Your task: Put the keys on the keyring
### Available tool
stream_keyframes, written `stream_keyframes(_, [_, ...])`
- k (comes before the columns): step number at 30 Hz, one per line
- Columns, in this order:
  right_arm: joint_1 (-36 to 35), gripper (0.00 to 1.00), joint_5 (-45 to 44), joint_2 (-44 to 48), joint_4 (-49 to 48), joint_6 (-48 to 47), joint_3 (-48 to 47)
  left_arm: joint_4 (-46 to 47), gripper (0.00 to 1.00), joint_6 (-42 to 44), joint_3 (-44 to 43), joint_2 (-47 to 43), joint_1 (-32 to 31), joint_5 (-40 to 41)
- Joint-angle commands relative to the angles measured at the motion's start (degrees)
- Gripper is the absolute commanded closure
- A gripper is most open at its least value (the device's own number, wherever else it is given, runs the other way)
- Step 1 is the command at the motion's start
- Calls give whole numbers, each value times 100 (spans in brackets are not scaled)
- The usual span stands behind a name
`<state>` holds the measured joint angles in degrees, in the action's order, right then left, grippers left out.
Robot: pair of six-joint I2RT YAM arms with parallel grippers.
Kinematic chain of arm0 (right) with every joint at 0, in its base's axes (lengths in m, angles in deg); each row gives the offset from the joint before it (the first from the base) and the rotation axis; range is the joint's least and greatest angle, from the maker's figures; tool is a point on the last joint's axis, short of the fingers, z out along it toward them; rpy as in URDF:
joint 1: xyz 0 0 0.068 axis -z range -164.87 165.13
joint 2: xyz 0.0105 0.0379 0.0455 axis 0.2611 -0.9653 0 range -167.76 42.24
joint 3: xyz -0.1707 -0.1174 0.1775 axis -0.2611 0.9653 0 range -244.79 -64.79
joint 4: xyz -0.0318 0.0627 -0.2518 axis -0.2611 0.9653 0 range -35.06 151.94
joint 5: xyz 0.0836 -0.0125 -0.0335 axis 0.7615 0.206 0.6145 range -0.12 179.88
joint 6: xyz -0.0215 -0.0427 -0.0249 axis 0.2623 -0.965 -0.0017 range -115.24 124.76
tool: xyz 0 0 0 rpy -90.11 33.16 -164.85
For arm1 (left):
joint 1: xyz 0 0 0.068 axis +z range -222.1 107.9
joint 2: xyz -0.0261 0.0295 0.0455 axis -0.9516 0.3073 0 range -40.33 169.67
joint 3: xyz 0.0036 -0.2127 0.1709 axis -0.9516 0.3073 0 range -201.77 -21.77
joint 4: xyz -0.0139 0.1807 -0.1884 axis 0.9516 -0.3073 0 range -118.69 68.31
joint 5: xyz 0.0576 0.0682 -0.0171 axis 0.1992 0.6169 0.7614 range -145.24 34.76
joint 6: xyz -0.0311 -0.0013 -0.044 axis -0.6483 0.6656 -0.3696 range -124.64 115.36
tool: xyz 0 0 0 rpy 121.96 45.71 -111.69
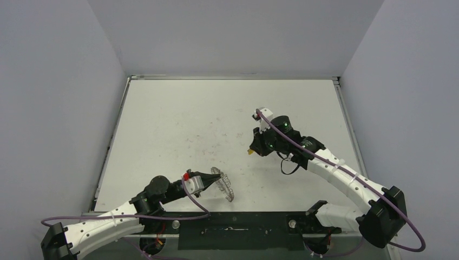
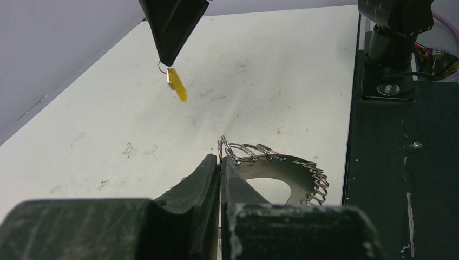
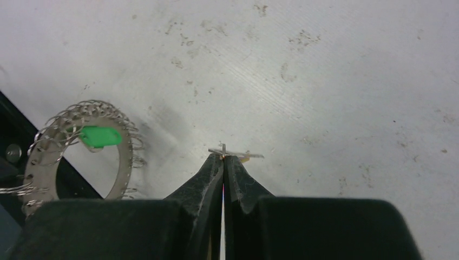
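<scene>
My left gripper (image 1: 212, 179) is shut on the rim of the keyring (image 1: 224, 184), a flat silver disc with a central hole and wire loops all round; it is held on edge near the table's front. In the left wrist view the jaws (image 2: 221, 162) pinch a wire loop of the keyring (image 2: 281, 173). The green-headed key (image 3: 100, 136) hangs on the keyring (image 3: 125, 157) in the right wrist view. My right gripper (image 1: 251, 150) is shut on the yellow-headed key (image 1: 250, 152), held above the table; the key (image 2: 177, 86) dangles from its tips. In the right wrist view the tips (image 3: 224, 157) grip it.
The white table (image 1: 184, 124) is scuffed with dark marks. A black base plate (image 1: 233, 230) runs along the near edge, close in front of the keyring. Grey walls enclose the left, back and right sides.
</scene>
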<state>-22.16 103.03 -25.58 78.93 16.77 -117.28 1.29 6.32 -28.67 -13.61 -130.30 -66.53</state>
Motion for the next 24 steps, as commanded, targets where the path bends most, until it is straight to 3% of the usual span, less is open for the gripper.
stream_keyframes(1, [-110, 100, 1116, 302, -508, -459, 101, 547, 100, -128, 2, 29, -37, 27])
stream_keyframes(14, [-921, 100, 1542, -365, -854, -776, -240, 847, 100, -172, 237, 278, -34, -199])
stream_keyframes(24, [-1090, 100, 2078, -990, -1271, -568, -371, 1124, 100, -257, 220, 544, -43, -143])
